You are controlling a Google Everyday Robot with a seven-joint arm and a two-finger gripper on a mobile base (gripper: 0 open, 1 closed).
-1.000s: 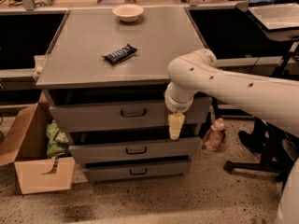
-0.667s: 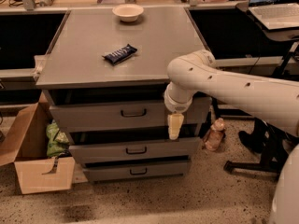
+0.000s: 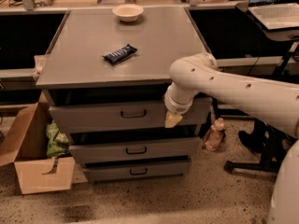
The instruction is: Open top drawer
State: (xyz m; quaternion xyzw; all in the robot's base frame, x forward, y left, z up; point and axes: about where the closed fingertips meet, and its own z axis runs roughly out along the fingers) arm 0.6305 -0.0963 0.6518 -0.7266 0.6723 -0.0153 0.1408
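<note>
White robot arm reaches in from the right. Its yellowish-tipped gripper points down in front of the right part of the wide grey metal top drawer, right of the small dark loop handle. It is about half open and closing; whether it is gripping anything: cannot tell. The top drawer sits just under the grey tabletop, above two shallower grey drawer fronts. On the tabletop are a cream bowl and a dark wrapped snack bar. An open cardboard box stands on the floor at left.
</note>
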